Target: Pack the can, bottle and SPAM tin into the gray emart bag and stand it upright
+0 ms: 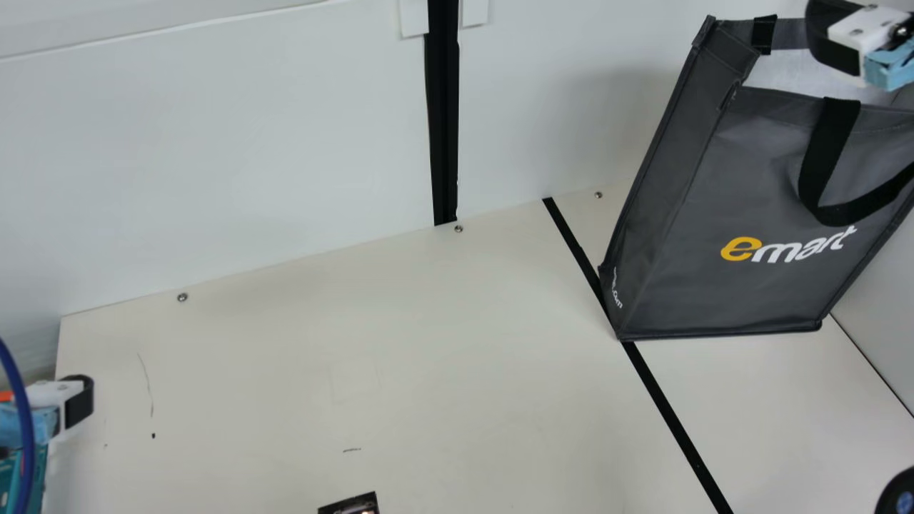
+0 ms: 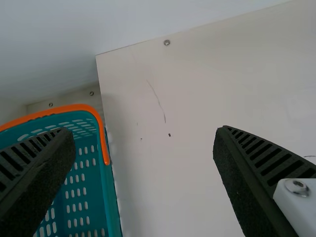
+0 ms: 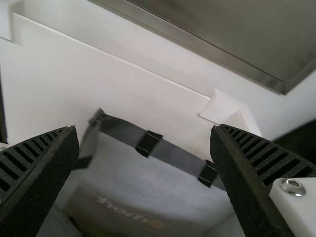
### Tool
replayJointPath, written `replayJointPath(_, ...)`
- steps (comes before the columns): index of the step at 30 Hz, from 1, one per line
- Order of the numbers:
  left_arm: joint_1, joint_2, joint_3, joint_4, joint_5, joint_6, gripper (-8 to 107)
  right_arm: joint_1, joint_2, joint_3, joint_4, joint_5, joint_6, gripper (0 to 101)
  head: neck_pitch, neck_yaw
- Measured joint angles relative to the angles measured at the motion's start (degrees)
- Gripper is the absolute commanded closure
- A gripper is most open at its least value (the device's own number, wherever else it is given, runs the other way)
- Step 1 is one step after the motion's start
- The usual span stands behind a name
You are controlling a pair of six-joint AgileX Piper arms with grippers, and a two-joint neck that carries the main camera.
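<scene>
The gray emart bag (image 1: 757,178) stands upright at the main view's right, its mouth open. My right gripper (image 1: 834,39) is at the bag's open top. In the right wrist view, my right gripper (image 3: 145,131) is open above the bag (image 3: 148,187), with nothing between its fingers; the printed lettering shows faintly on the bag. My left gripper (image 1: 77,401) is at the main view's far left, away from the bag. In the left wrist view my left gripper (image 2: 144,132) has its fingers wide apart, empty. I cannot make out the can, bottle or SPAM tin.
A teal basket with an orange rim (image 2: 74,107) stands at the left table edge. A small dark object (image 1: 351,504) is cut off at the main view's bottom edge, a round black one (image 1: 898,492) at its lower right. White walls (image 1: 235,157) bound the table (image 1: 428,357).
</scene>
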State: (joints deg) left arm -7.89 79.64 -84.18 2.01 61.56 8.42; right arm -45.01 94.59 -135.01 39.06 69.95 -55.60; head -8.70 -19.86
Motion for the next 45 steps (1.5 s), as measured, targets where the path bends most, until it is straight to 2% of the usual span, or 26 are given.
replayJointPath(13,0.00,0.00,0.00,0.00,0.00,0.00,9,14.25,-3.15,2.00,-5.83,0.05,2.30,6,0.00,-0.09)
replayJointPath(18,0.00,0.00,0.00,0.00,0.00,0.00,9,20.57,-4.33,4.23,-8.02,-0.05,3.86,6,0.00,-0.09)
replayJointPath(25,0.00,0.00,0.00,0.00,0.00,0.00,9,28.16,-6.12,8.30,-7.66,-0.05,7.99,6,0.00,0.00)
replayJointPath(34,0.00,0.00,0.00,0.00,0.00,0.00,9,35.01,-9.60,17.24,-5.12,-3.36,13.40,6,0.00,-0.09)
replayJointPath(45,0.00,0.00,0.00,0.00,0.00,0.00,9,39.99,-15.00,31.88,-2.41,-9.99,16.92,6,0.00,-0.09)
